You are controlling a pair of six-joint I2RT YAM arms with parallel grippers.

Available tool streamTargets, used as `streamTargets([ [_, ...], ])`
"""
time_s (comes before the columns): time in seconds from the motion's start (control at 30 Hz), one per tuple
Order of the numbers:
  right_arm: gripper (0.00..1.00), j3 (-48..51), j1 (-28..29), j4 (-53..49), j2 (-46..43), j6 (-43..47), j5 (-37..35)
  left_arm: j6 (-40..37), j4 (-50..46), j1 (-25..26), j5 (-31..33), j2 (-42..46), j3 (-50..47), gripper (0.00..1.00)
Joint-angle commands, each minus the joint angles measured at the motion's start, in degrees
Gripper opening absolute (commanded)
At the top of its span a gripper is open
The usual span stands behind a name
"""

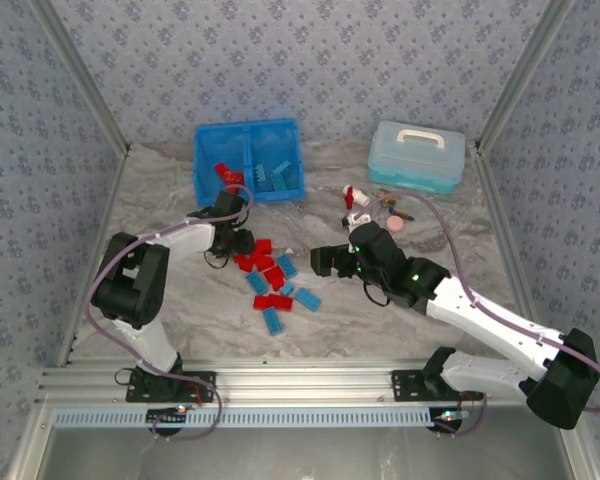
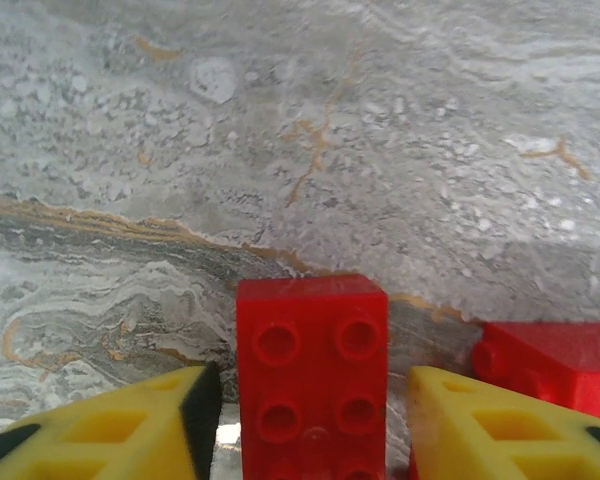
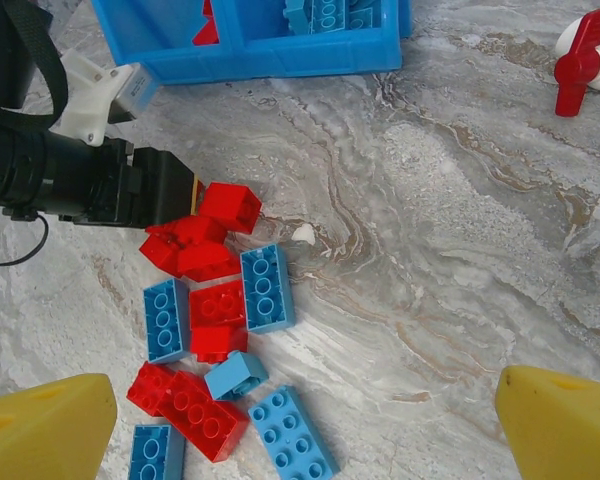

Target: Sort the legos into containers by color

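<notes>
Red and light blue legos [image 1: 271, 281] lie in a loose pile mid-table. My left gripper [image 1: 242, 243] sits at the pile's upper left edge. It is open [image 2: 315, 430], and a red brick [image 2: 312, 360] stands between its yellow fingers [image 2: 120, 430] with a small gap on each side. A second red brick [image 2: 555, 365] lies just to the right. My right gripper [image 1: 325, 260] hovers right of the pile, open [image 3: 305, 400] and empty above the legos [image 3: 220, 320]. The blue bin [image 1: 248, 133] holds red bricks [image 1: 222, 172] on the left and blue bricks [image 1: 276, 178] on the right.
A pale teal case with a white handle [image 1: 417, 155] stands at the back right. In front of it lie a small red-and-white piece [image 1: 352, 195] and a pink ball [image 1: 395, 222]. The left arm's black wrist [image 3: 70, 175] reaches in beside the pile.
</notes>
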State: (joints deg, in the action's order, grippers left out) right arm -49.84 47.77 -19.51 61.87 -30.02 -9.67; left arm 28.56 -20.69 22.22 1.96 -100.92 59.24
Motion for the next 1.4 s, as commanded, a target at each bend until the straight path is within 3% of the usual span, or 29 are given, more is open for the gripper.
streamTargets([
  [0.0, 1.00, -0.4, 0.1, -0.6, -0.8, 0.2, -1.0, 0.9, 1.4, -0.2, 0.4, -0.3, -1.4, 0.43],
  [0.1, 1.00, -0.5, 0.1, -1.1, -0.9, 0.2, -0.9, 1.4, 1.4, -0.2, 0.3, 1.4, -1.9, 0.36],
  [0.37, 1.00, 0.0, 0.1, 0.2, -1.7, -0.3, -1.4, -0.5, -6.2, -0.2, 3.4, 14.4, 2.3, 0.32],
  [0.47, 1.00, -0.5, 0.0, 0.3, -1.3, 0.0, -1.6, -2.7, -7.9, -0.3, 7.2, 18.6, 6.0, 0.32],
  [0.6, 1.00, -1.6, 0.1, -1.1, -0.6, 0.4, -2.1, -6.4, -9.5, -1.6, 10.5, 17.9, 14.6, 0.33],
  [0.77, 1.00, -1.6, 0.2, -2.0, -1.1, -0.6, -1.7, -10.2, -9.6, -4.7, 10.2, 8.5, 26.7, 0.32],
  [0.9, 1.00, -2.2, 0.4, -5.2, -2.7, 0.0, -2.8, -10.2, -14.2, -7.9, 6.5, -4.4, 40.6, 0.32],
  [1.07, 1.00, -1.5, 0.6, -7.5, -6.6, -0.8, -4.2, -9.9, -17.6, -10.9, 7.7, -19.0, 56.0, 0.32],
  [1.37, 1.00, -0.3, 0.6, -7.6, -8.9, -1.9, -4.6, -10.5, -18.5, -11.5, 7.4, -35.4, 74.8, 0.35],
])
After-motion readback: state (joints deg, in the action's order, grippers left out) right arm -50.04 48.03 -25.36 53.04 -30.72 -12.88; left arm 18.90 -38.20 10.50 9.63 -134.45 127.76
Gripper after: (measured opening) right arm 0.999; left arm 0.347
